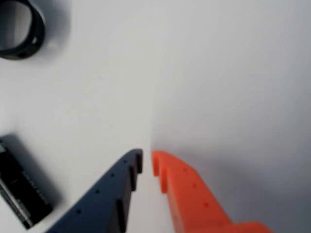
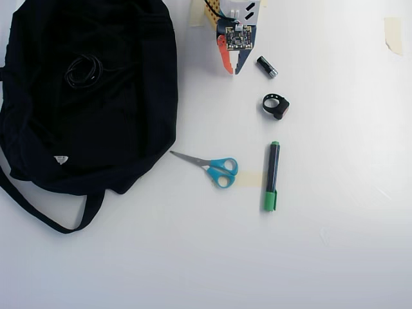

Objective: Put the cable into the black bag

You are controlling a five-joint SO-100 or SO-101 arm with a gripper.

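The black bag (image 2: 129, 116) lies flat at the left of the white table in the overhead view. The coiled black cable (image 2: 84, 69) rests on top of the bag near its upper middle. My gripper (image 2: 233, 68) hangs at the top centre, to the right of the bag and well apart from the cable. In the wrist view my gripper (image 1: 147, 161) has a dark blue finger (image 1: 112, 194) and an orange finger (image 1: 189, 194). Their tips stand almost together with nothing between them. The bag and cable are out of the wrist view.
A small black cylinder (image 2: 267, 67) (image 1: 22, 194) and a black ring-shaped part (image 2: 275, 105) (image 1: 22, 29) lie right of the gripper. Blue-handled scissors (image 2: 215, 168) and a green marker (image 2: 272, 175) lie mid-table. Tape (image 2: 394, 32) is stuck at the top right.
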